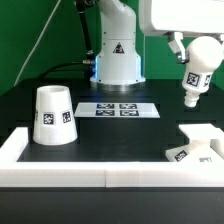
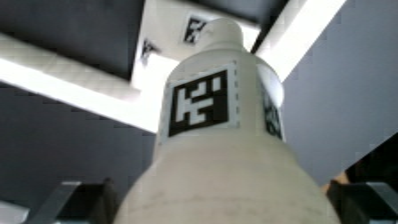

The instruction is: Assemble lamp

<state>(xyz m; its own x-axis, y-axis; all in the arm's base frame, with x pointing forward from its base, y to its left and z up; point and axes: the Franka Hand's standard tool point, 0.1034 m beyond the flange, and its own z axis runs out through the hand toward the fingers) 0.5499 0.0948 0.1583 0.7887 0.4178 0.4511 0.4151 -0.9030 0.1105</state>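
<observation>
Hanging at exterior view's right, tool closed on bulb, narrow end down, tag showing. Base on surface lower in frame, apart from bulb. Shade upright, wide end down, at view's left, well apart. Marker board between them, further back. White rail along front edge.
Wrist view: bulb fills frame, tag toward camera; rail and dark surface behind.
</observation>
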